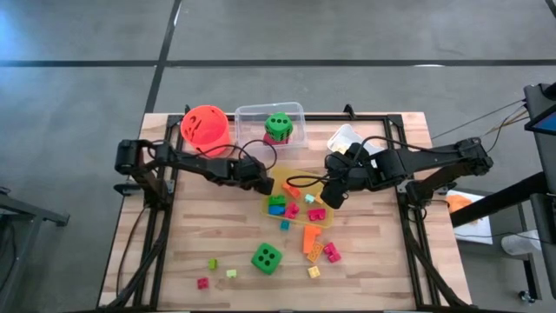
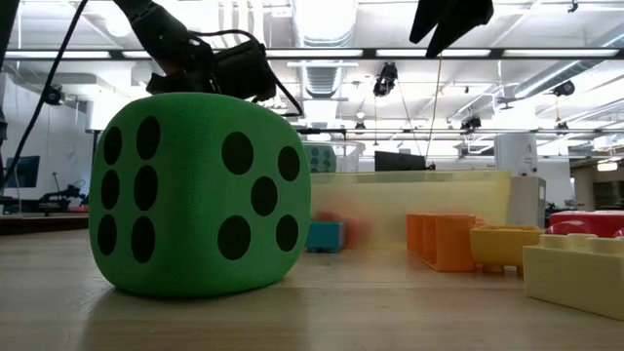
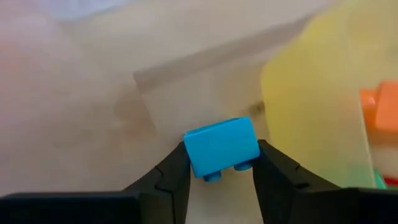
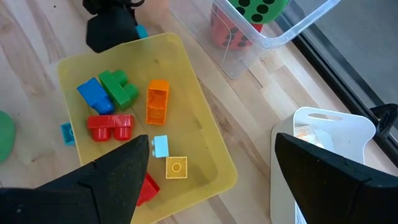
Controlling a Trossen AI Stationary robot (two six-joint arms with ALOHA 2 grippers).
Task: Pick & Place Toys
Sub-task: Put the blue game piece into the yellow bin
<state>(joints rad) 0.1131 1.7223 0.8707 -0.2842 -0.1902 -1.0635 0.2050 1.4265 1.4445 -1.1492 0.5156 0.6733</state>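
Note:
My left gripper is shut on a small blue block just beside the left edge of the yellow tray; it also shows in the right wrist view. My right gripper is open wide and empty above the tray's right part. The tray holds blue, green, orange, red and yellow blocks. A green dotted die rests on the table near the front, large in the low view. My left gripper pinches the blue block by two opposite sides between its two fingers. The block's studs face back toward the gripper. The fingers come from above, slanting down. The block is lifted clear of the table, next to the tray's edge.
An orange bucket, a clear bin with a second green die and a white tray stand along the far edge. Loose blocks lie near the front: orange, pink, yellow, pink.

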